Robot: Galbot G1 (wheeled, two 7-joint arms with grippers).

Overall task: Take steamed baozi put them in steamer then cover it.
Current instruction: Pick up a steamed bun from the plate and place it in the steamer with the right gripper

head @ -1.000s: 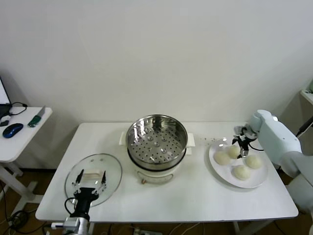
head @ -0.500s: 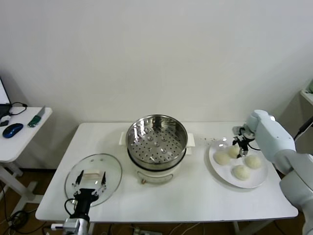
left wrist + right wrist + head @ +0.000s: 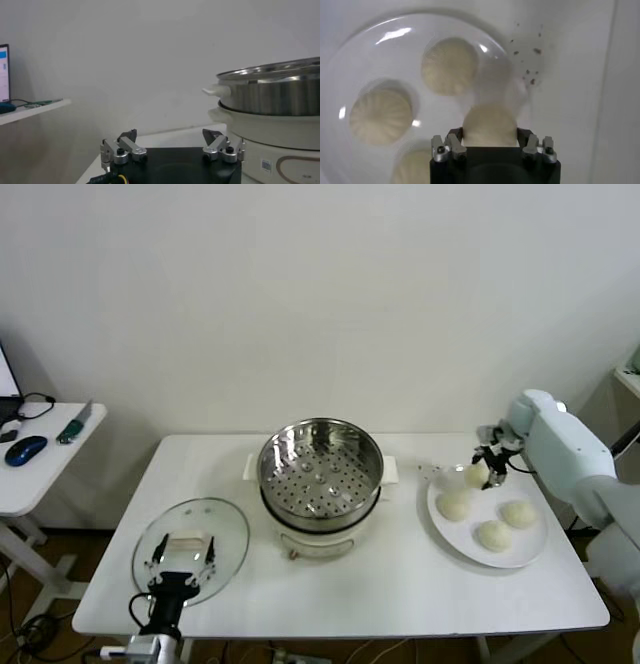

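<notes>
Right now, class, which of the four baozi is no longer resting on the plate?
The baozi gripped in the right gripper, raised over the plate's rear edge. The other three buns lie flat on it.

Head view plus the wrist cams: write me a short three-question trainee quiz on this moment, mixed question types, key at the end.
1. True or false: the right claw is shut on one baozi, held above the plate.
2. How many baozi lie on the plate? A) two B) three C) four
3. Fill in: the glass lid lies on the table, on the robot's ____ of the steamer, with the open left claw at its near edge.

Key: 1 true; 2 B; 3 left.
</notes>
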